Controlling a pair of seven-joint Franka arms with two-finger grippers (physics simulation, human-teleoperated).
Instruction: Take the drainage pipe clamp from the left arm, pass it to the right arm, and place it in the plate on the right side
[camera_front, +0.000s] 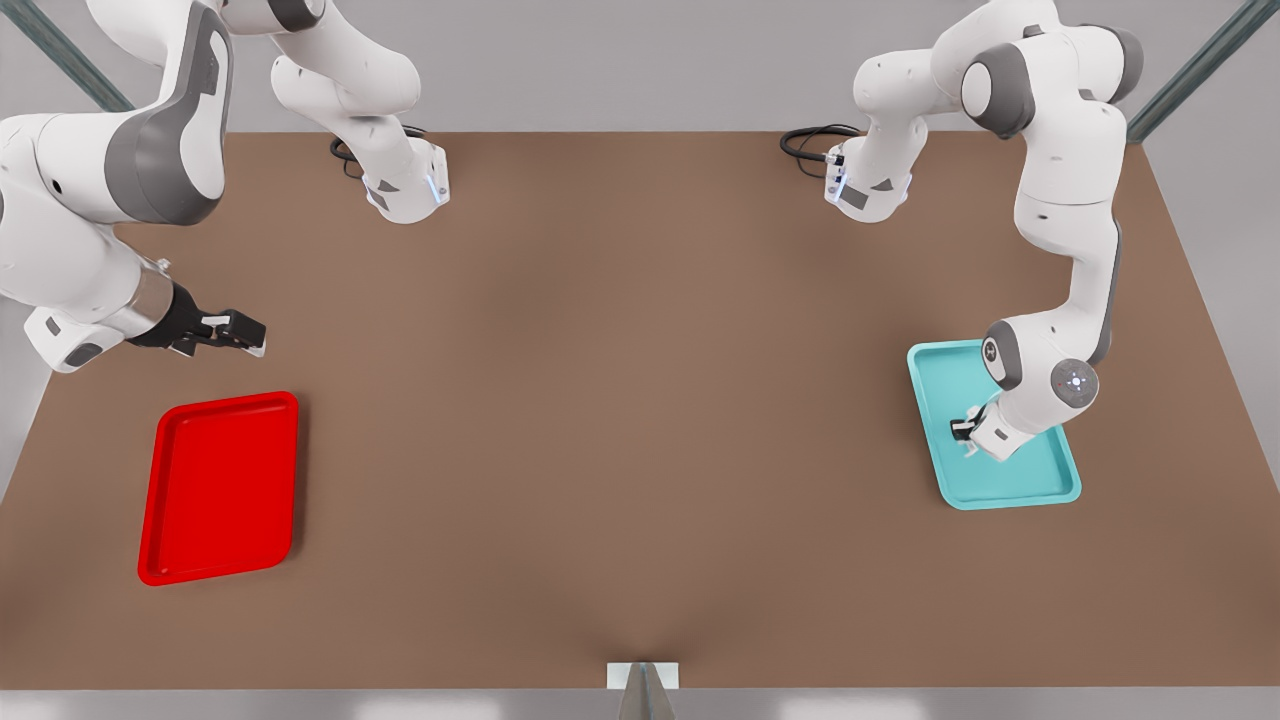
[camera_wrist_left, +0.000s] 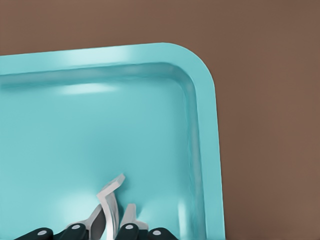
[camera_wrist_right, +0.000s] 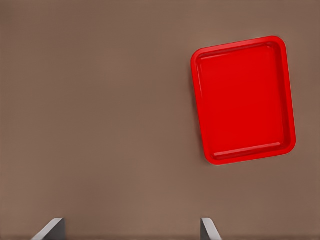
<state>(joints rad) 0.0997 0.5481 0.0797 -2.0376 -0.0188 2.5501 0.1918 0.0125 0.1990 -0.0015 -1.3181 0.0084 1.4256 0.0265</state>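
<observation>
Pipe clamp (camera_wrist_left: 111, 200): one, white curved strip, down in the teal tray (camera_wrist_left: 150, 125) near a rounded corner, sitting between the left tool's fingertips (camera_wrist_left: 131, 220). Left tool (camera_front: 968, 432) is low over the teal tray at the front view's right, fingers closed in around the clamp; whether the pads actually touch it is hard to make out, since the fingers are cut off at the frame edge in the left wrist view. In the front view the clamp is mostly hidden behind the wrist.

Trays: two. One teal, one red plate (camera_front: 220, 487) at the front view's left, well apart on the brown worktop (camera_front: 620, 420).

Arms: two. Right tool (camera_front: 232, 333) hangs above the worktop just beyond the red plate, fingers spread with nothing between them; right wrist view shows two grey fingertips (camera_wrist_right: 50, 230) far apart, cut off at the edge, plate (camera_wrist_right: 243, 100) off to one side.

One small grey bracket (camera_front: 642, 680) at the worktop's near edge, partly cut off.
</observation>
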